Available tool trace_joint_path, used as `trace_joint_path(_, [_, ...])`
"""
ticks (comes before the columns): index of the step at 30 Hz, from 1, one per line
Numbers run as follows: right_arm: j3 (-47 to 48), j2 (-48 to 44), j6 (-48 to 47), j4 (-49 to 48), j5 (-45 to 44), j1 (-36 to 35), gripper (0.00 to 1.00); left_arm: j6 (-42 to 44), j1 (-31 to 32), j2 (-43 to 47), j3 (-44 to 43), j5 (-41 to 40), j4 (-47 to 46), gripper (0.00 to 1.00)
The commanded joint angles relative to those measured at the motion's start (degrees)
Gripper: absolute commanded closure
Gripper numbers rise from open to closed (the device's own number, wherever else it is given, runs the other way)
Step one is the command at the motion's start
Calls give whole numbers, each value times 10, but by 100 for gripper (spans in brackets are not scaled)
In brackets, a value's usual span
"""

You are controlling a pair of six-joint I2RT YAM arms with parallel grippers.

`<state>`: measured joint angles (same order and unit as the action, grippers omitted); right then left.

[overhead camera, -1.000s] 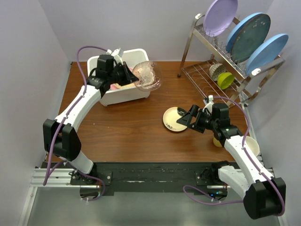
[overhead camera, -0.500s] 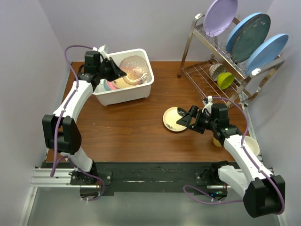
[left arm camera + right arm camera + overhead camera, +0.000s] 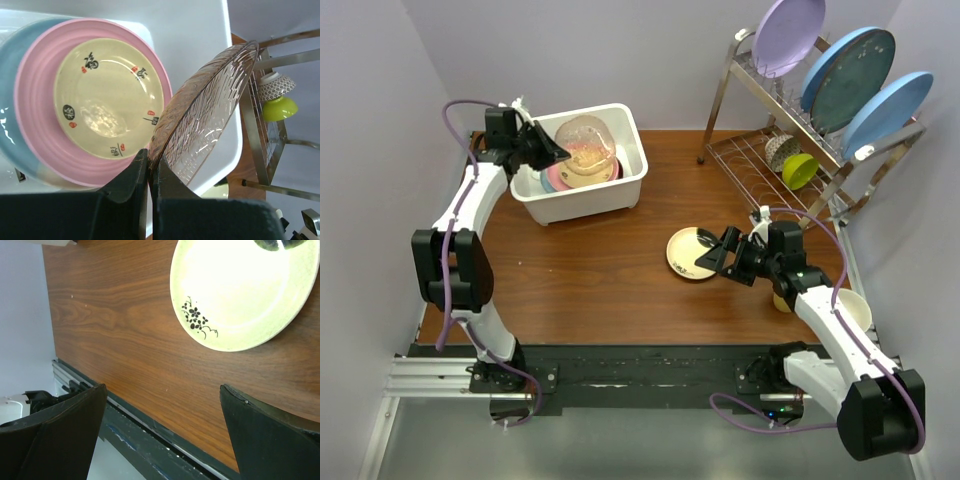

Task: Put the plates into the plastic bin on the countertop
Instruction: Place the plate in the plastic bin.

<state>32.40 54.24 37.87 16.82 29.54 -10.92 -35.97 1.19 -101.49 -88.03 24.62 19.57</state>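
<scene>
The left claw [image 3: 552,152] is clenched on the rim of a clear, ribbed glass plate [image 3: 585,143]. In the wrist view its two fingers [image 3: 131,181] pinch the lower edge, nearly touching each other, and the glass plate [image 3: 200,120] stands tilted on edge, rising away from the tips. Claw and plate hang over the plastic bin [image 3: 620,192], whose white wall [image 3: 200,30] shows beyond the tips. Just past the claw, on the bin's floor, lies a stack: a pale blue plate [image 3: 9,125] lowest, a pink plate [image 3: 35,125] on it, and a smaller cream plate [image 3: 107,97] with red and black marks on top. The held plate does not appear to touch the stack.

The right claw [image 3: 712,258] is released, its jaws spread wide and empty. It hovers low over the countertop [image 3: 100,315]. Straight ahead of its tips, close but apart from them, a yellow plate [image 3: 240,290] with a small black flower sprig lies flat on the wood.
</scene>
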Motion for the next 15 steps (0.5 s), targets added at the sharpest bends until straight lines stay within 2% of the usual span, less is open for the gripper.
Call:
trace_joint_path(1, [-2, 4, -11, -3, 0, -2, 1, -4, -12, -21, -32, 0, 15, 100])
trace_joint_path(10, [-3, 6, -17, 6, -2, -2, 1, 1, -24, -59, -29, -5, 25, 100])
trace_joint_path(15, [2, 8, -21, 13, -1, -2, 1, -1, -29, -76, -30, -10, 28, 92])
